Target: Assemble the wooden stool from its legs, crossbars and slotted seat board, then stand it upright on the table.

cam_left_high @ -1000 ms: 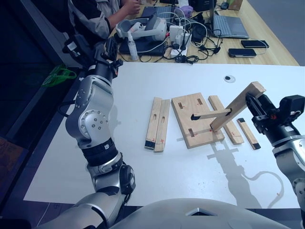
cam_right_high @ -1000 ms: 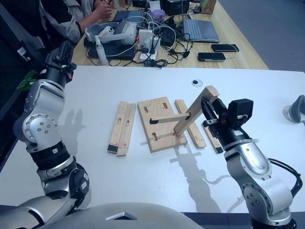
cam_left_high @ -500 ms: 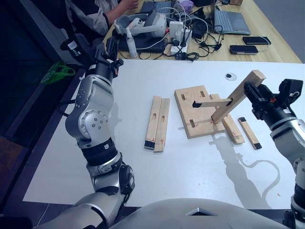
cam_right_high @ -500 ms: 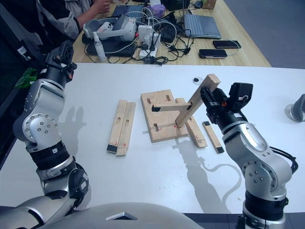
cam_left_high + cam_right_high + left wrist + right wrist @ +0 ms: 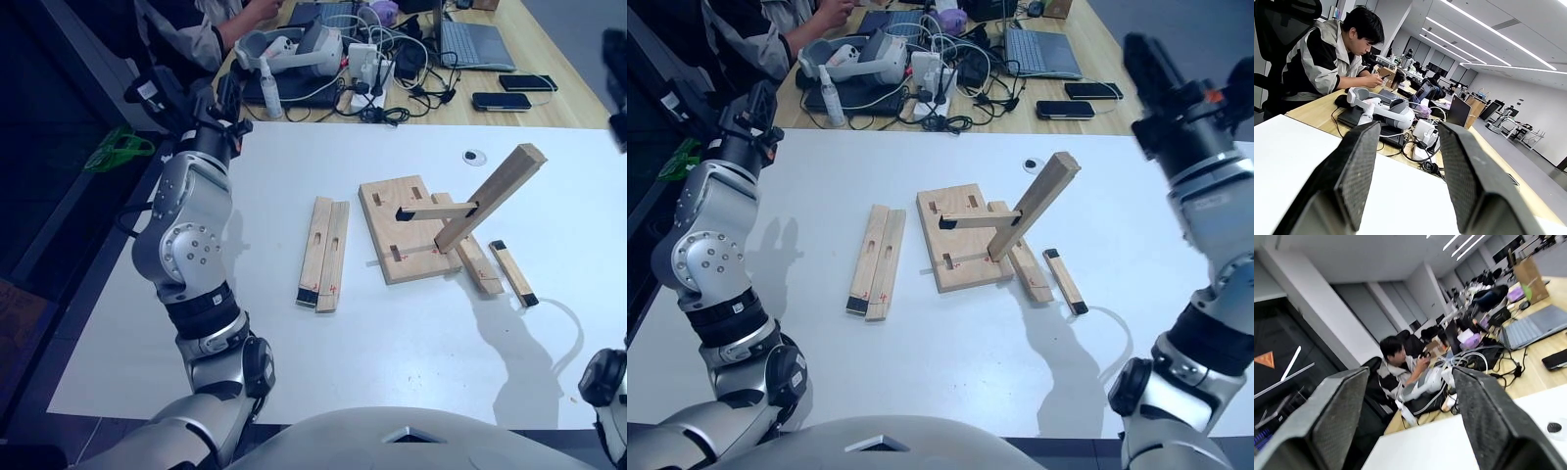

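The slotted seat board lies flat mid-table. A leg stands tilted in its near right slot, with a crossbar sticking out from it over the board. Two more legs lie side by side left of the board. Another leg and a short black-tipped crossbar lie to its right. My left gripper is open, raised above the table's far left corner. My right gripper is open with nothing in it, held high at the right, well clear of the leg.
A wooden desk behind the table holds laptops, a headset, cables, phones and a spray bottle. A person sits at its left end. A small black disc lies on the white table, and a thin shadow of the right arm's cable at its right.
My right gripper has let go of the tilted leg and swung up and away to the right. The leg with its crossbar stays standing in the board. The left arm has not moved.
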Controlling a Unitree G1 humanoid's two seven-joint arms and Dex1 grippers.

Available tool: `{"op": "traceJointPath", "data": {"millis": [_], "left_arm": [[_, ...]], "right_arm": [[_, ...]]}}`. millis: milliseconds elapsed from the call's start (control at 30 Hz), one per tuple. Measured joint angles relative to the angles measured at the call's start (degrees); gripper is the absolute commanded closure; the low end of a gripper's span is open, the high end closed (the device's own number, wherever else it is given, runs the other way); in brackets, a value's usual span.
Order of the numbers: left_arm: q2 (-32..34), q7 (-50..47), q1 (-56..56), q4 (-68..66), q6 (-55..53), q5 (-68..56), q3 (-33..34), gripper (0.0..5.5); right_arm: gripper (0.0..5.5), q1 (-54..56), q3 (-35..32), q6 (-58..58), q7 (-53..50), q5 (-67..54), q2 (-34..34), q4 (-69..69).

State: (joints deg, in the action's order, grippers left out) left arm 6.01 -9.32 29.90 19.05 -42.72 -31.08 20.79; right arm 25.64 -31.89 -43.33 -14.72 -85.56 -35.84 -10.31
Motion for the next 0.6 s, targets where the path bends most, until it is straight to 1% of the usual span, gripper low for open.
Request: {"op": "traceJointPath", "data": {"millis": [67, 100, 167, 200, 267, 367, 433, 500, 600], "left_arm": [[0.3, 0.1, 0.2, -0.2, 0.0, 0.0, 0.0, 3.35], [0.5, 0.1, 0.5, -0.3, 0.0, 0.0, 0.0, 3.35], [0.8, 0.3, 0.9, -0.6, 0.0, 0.0, 0.0, 3.35], [0.9, 0.6, 1.0, -0.8, 0.0, 0.0, 0.0, 3.35], [1.4, 0.8, 1.1, -1.3, 0.0, 0.2, -0.4, 3.35], [3.0, 1.1, 1.3, -2.1, -0.4, 1.0, -0.9, 3.35], [3.7, 1.0, 1.3, -2.6, -0.8, 2.0, -1.4, 3.35], [5.0, 0.2, 1.3, -4.0, -1.8, 3.7, -1.7, 3.35], [6.5, -0.3, 1.3, -5.3, -3.1, 5.2, -1.7, 3.35]], "right_arm": [[2.35, -3.5, 0.9, -0.5, 0.6, 6.2, -1.7, 2.8], [2.35, -7.8, 3.8, -1.9, 2.0, 11.0, -3.4, 2.7], [2.35, -15.1, 8.5, -3.2, 4.4, 18.6, -3.9, 1.6], [2.35, -16.9, 10.1, -2.8, 5.6, 21.6, -4.1, 0.9], [2.35, -21.8, 16.0, -2.3, 9.3, 29.2, -3.9, -1.3], [2.35, -24.8, 22.8, -1.7, 13.2, 35.4, -2.2, -5.4], [2.35, -25.8, 26.1, -1.7, 14.3, 38.3, -0.3, -6.8], [2.35, -25.8, 28.3, -1.6, 15.3, 40.9, 1.8, -8.0], [2.35, -26.0, 30.6, -1.3, 16.4, 44.9, 2.5, -9.1]]}}
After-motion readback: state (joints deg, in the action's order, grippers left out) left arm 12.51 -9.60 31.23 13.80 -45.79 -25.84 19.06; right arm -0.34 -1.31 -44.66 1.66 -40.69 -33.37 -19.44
